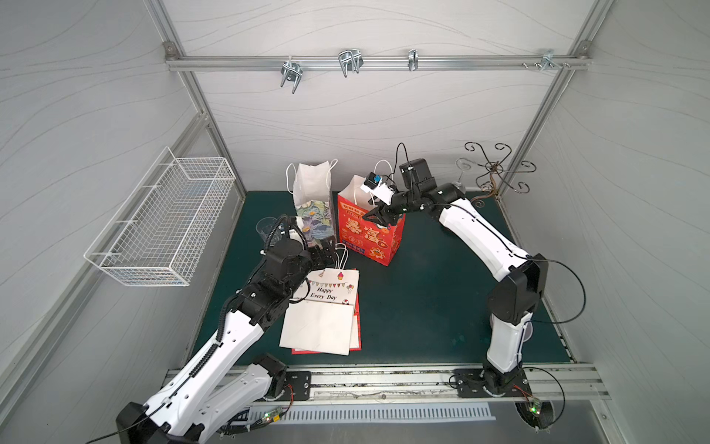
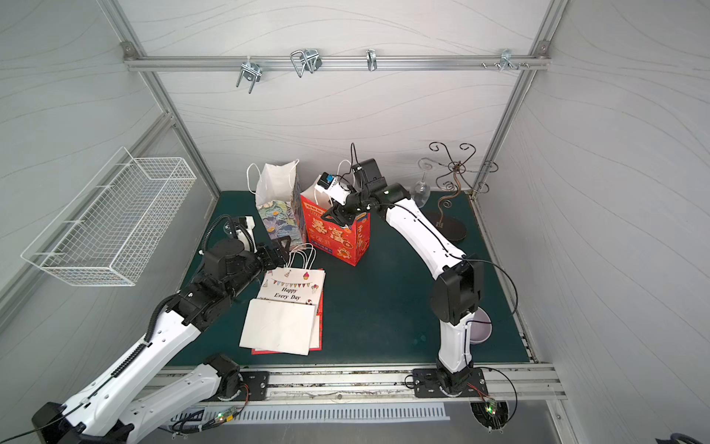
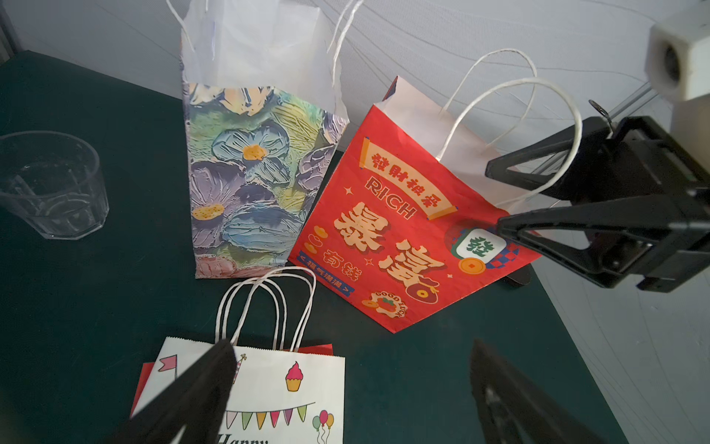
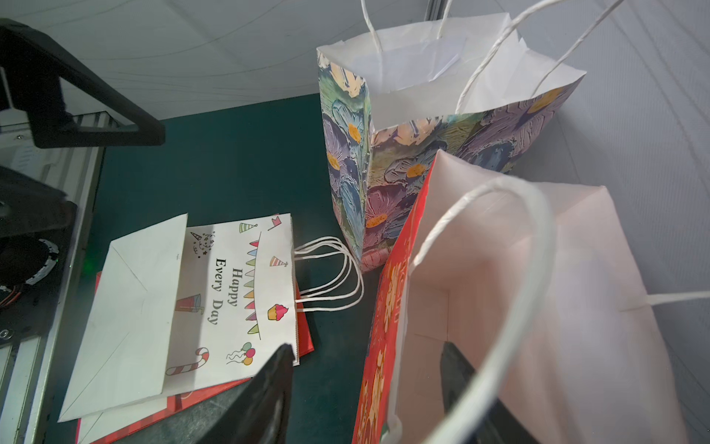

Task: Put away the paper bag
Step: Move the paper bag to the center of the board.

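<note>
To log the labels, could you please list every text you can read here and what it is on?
"Happy Every Day": white bag
"RICH": red bag
"暴富": red bag
"發": red bag, green tile
"GOOD LUCK": red bag, near the base
Banner above "RICH" and the blue strip on the red bag: too small to read.
Floral bag: no text.

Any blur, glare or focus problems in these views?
Right wrist view: white twisted-paper handle of the red paper bag is close and blurred; left wrist view: left gripper's black fingers are soft, dark silhouettes; both top views: dark green mat evenly lit, glare-free.
</note>
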Available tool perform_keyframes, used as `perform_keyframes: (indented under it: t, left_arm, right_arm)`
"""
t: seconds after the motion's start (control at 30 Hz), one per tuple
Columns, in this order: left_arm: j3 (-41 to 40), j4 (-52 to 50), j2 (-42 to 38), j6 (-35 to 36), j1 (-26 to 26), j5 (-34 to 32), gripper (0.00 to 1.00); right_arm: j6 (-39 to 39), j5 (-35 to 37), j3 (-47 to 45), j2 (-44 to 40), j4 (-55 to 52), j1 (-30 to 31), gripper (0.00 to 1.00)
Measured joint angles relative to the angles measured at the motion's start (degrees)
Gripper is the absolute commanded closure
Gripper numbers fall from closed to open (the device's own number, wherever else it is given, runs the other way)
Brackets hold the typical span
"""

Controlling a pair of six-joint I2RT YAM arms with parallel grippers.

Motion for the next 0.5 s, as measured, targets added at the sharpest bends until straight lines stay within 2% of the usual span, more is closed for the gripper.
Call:
perform_keyframes:
  t: [0.17,0.3,0.5]
  left_arm:
    - [0.00,0.02,-0.46,-0.13,0.00,-0.76,0.05]
    - [0.00,0.02,-0.46,-0.11,0.00,-1.16,0.05]
    - [0.00,0.00,-0.48,0.26,0.00,-1.77,0.05]
  right_arm:
    - [-0.66,2.01,2.62,2.16,-1.38,0.59,0.59]
    - [-1.49,3.10,3.56,2.75,-2.19,0.68,0.77]
    - [-2.08,3.13,3.58,2.75,-4.46,0.68,0.95]
